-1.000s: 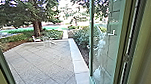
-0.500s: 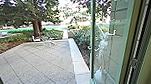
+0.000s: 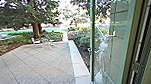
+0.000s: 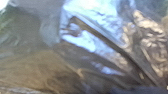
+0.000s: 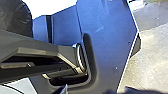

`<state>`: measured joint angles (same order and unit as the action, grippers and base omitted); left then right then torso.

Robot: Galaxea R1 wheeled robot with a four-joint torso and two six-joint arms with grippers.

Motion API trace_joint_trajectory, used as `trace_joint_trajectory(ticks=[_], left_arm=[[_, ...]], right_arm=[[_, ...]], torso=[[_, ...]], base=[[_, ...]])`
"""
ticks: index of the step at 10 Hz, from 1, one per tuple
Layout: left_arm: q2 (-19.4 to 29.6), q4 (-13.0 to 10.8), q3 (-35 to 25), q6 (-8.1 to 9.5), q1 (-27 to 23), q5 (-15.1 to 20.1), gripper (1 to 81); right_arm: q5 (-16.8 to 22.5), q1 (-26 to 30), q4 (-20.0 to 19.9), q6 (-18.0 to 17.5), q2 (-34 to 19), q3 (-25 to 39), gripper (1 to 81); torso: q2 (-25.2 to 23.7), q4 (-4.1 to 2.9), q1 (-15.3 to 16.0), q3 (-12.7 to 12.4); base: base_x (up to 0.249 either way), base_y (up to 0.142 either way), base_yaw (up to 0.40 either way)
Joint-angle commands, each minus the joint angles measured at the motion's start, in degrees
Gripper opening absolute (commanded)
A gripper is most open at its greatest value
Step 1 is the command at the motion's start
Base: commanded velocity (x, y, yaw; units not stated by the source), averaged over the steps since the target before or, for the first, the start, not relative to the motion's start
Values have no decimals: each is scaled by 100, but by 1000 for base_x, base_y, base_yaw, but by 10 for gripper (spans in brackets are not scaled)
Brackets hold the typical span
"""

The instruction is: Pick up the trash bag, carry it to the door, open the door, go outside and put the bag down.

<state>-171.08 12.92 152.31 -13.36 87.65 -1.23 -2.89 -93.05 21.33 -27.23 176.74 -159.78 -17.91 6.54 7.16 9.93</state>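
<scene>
Bag [image 4: 100, 50], shiny and creased, is seen right by the left hand [image 4: 120, 90]; whether it is gripped cannot be told, nor can the right hand's [image 5: 95, 90] state. Ahead of both hands, to their right, the glass door [image 3: 113, 50] is swung outward. Beyond, paving [image 3: 40, 64] is edged by a pale kerb [image 3: 78, 59], then shrubs [image 3: 82, 39] and a tree [image 3: 36, 28] are seen.

A big tree [image 3: 36, 29] is seen behind some white garden furniture [image 3: 36, 42]. Green bushes [image 3: 84, 39] are seen beside a pale stone strip [image 3: 78, 60].
</scene>
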Motion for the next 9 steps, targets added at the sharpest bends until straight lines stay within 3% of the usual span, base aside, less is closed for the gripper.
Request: trace_joint_trajectory(ticks=[1,9], left_arm=[[91,9,36,-17,-323,290,10],[92,17,28,-17,-332,290,10]], right_arm=[[271,221,46,8,154,89,811],[271,203,46,8,154,97,811]], torso=[[0,0,2,2],[-11,0,-24,-4]], base=[[132,0,0],[132,0,0]])
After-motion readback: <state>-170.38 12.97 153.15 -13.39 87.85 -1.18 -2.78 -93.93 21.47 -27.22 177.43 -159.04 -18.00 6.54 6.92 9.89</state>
